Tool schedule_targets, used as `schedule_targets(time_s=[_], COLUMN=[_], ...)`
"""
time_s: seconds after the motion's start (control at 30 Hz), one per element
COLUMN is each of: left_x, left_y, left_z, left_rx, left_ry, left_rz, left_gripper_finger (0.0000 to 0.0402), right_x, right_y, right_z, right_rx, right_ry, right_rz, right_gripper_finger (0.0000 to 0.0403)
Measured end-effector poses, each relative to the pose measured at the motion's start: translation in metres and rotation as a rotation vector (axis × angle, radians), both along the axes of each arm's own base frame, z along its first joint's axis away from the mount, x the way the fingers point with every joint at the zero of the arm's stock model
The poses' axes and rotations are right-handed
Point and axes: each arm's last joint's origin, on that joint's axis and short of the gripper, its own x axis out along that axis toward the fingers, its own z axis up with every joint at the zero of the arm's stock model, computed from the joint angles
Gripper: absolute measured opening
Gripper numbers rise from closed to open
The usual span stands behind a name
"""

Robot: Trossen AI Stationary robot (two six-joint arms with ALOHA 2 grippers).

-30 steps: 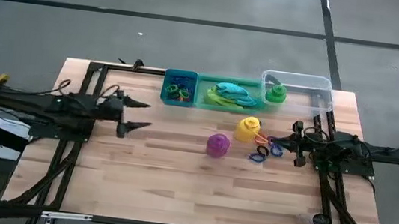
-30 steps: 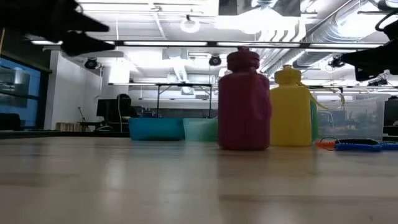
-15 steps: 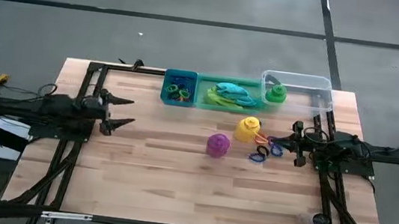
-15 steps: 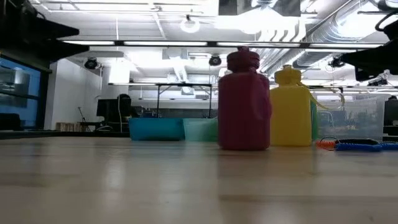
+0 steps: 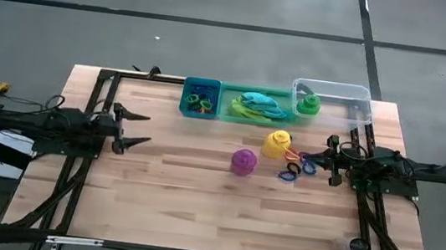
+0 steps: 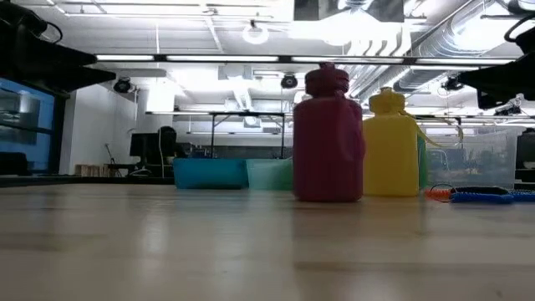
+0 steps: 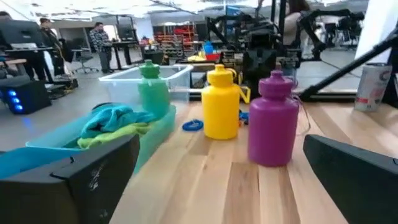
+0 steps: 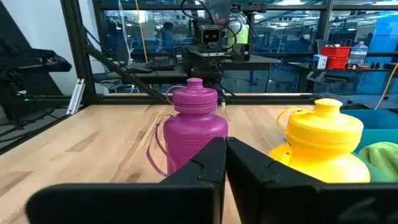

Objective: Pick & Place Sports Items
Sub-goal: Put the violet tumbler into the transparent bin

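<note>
The sorting is partly done. Along the far edge of the surface [image 5: 196,214] stand three bins side by side: the blue bin [image 5: 201,96] already holds several small rings [image 5: 200,102], the green bin [image 5: 257,105] holds the teal cloth [image 5: 261,102] lying over the lime-green cloth [image 5: 246,110], and the clear bin [image 5: 339,101], nearest the far right corner, holds the green bottle [image 5: 309,104].

Still out on the bare surface, right of centre, are the purple bottle [image 5: 243,162] and the yellow bottle [image 5: 276,143], both upright and near each other but apart. Just beside the yellow bottle, toward the right edge, lies a small cluster of loose rings [image 5: 298,166] in blue, orange and purple.

The left end effector [image 5: 140,129] hovers near the left edge, its fingers spread wide and holding nothing, well apart from the remaining items. The right end effector [image 5: 313,161] sits near the right edge, just beside the loose rings; in its wrist view the two fingers meet with nothing between them.

By my judgement, two bottles and the loose rings remain to be binned.
</note>
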Motion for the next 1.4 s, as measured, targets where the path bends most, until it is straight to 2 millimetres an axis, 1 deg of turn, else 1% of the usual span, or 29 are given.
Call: schedule_targets(time_s=[0.27, 0.4, 0.63, 1.4], left_x=[0.0, 0.0, 0.0, 0.0], left_y=[-0.0019, -0.0023, -0.0023, -0.0023], left_z=[-0.0046, -0.0046, -0.0045, -0.0043], left_rx=[0.009, 0.022, -0.022, -0.022], left_ry=[0.049, 0.051, 0.043, 0.041], left_rz=[-0.022, -0.027, -0.027, -0.027], left_gripper_finger=[0.0368, 0.0368, 0.0368, 0.0368], right_x=[0.0, 0.0, 0.0, 0.0], right_y=[0.0, 0.0, 0.0, 0.0], right_z=[0.0, 0.0, 0.0, 0.0], right_rx=[0.0, 0.0, 0.0, 0.0], right_ry=[0.0, 0.0, 0.0, 0.0], right_rz=[0.0, 0.0, 0.0, 0.0], right_gripper_finger=[0.0, 0.0, 0.0, 0.0])
